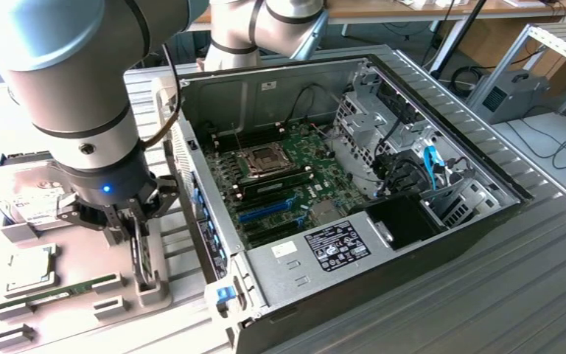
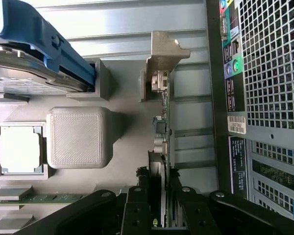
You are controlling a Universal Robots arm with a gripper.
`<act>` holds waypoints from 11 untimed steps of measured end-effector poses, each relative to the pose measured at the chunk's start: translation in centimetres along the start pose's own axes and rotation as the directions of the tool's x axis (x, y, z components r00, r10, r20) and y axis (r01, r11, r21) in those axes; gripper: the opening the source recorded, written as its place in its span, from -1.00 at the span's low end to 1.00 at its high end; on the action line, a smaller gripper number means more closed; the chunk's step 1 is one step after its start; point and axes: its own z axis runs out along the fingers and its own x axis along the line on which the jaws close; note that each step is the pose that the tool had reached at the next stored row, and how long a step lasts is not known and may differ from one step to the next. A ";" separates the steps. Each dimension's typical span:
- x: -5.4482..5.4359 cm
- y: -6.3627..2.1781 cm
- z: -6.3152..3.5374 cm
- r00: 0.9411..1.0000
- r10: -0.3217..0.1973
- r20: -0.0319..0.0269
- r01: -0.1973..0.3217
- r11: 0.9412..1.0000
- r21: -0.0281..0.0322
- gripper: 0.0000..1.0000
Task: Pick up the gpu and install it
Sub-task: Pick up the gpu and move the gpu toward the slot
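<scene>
The gpu (image 1: 145, 258) (image 2: 162, 132) stands on edge in a grey holder (image 1: 151, 296) on the tabletop (image 1: 519, 295), still seated. The gripper (image 1: 138, 230) (image 2: 158, 211) is down over it, and the fingers (image 2: 137, 205) are clamped against both faces of the card. The open case (image 1: 411, 243) lies just beside it on the exterior view's right. A cpu (image 1: 29, 269), a memory stick (image 1: 57, 291) and a hard drive (image 1: 18, 192) sit on the other side.

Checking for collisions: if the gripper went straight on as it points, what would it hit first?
Probably the grey holder under the graphics card; the remaining gap is unclear.
</scene>
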 end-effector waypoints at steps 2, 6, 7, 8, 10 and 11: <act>0.0 0.02 -0.52 1.000 0.000 0.000 0.000 1.000 0.000 -0.47; 0.0 0.04 -0.86 1.000 0.000 0.000 0.000 1.000 0.000 -0.47; 0.0 0.04 -0.93 1.000 0.000 0.000 0.000 1.000 0.000 -0.47; 0.0 0.04 -0.97 1.000 0.000 0.000 0.000 1.000 0.000 -0.47; 0.0 0.05 -1.05 1.000 0.000 0.000 0.000 1.000 0.000 -0.47; 0.0 0.05 -1.10 1.000 0.000 0.000 0.000 1.000 0.000 -0.47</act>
